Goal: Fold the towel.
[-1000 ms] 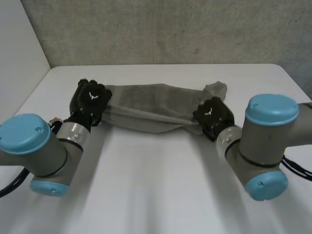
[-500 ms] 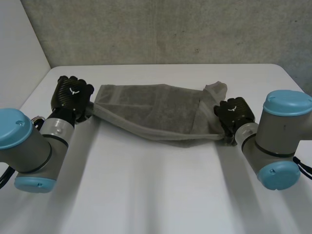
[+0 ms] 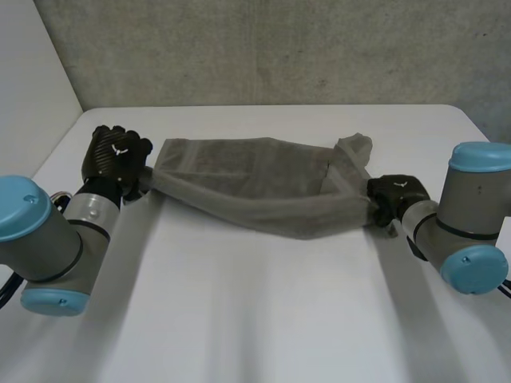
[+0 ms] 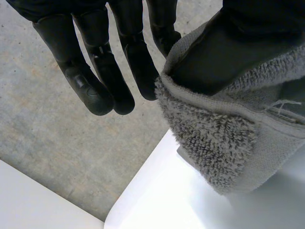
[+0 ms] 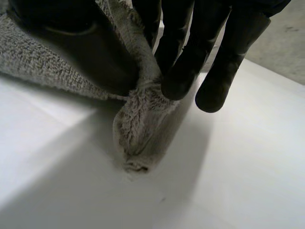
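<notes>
There's the grey terry towel, pulled out long between both arms over the far half of the white tabletop. The left robot hand pinches its left end against the thumb. The right robot hand pinches the right corner, whose tip droops onto the tabletop.

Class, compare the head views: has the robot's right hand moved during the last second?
Yes. The right hand has moved outward toward the right edge of the table.
</notes>
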Controlling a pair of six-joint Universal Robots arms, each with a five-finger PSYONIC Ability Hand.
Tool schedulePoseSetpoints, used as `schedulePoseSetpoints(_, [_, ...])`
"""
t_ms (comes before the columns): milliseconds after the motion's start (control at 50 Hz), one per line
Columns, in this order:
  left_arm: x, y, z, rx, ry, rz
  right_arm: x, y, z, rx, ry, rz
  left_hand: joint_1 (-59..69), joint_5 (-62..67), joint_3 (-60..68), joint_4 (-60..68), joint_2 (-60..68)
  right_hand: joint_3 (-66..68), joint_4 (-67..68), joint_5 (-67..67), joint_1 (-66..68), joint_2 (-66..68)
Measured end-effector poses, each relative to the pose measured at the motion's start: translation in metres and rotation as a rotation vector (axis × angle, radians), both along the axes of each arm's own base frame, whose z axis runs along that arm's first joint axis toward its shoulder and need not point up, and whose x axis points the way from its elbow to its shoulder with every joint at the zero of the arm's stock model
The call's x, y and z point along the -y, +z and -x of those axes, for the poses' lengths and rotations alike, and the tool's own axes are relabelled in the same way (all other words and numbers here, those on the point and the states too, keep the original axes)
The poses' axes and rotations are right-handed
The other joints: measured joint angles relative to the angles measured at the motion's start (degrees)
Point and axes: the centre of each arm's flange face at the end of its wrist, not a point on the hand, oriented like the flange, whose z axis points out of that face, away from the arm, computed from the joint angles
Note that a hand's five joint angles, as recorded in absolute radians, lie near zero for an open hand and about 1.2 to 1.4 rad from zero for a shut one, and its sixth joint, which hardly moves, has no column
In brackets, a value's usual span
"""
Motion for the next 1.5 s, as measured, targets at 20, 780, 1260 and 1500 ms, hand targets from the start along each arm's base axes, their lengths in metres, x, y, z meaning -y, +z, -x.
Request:
schedulePoseSetpoints(20, [0.0, 0.001, 0.0, -0.001, 0.001, 0.002, 0.001, 0.002, 0.001, 0.0, -0.006, 0.008, 0.0, 0.0, 0.0, 0.0, 0.0, 0.22, 0.19, -0.02, 0.0, 0.0])
schedulePoseSetpoints(780, [-0.074, 0.06, -0.033, 0.066, 0.026, -0.125, -0.097, 0.158, 0.036, -0.663, 0.189, 0.307, 0.0, 0.0, 0.0, 0.0, 0.0, 0.23, 0.23, 1.03, 0.01, 0.01])
schedulePoseSetpoints(1260, [0.021, -0.026, 0.015, 0.233, -0.037, -0.179, 0.003, 0.04, 0.006, -0.842, 0.321, 0.244, 0.36, 0.0, 0.07, 0.0, 0.01, 0.24, 0.23, 2.47, 0.01, 1.45])
schedulePoseSetpoints(1500, [0.059, -0.045, 0.048, 0.219, -0.066, -0.091, 0.05, 0.015, -0.007, -0.84, 0.22, 0.493, -29.94, -31.92, -33.13, -33.24, -31.61, -32.22, -32.67, -32.09, -34.17, -33.5])
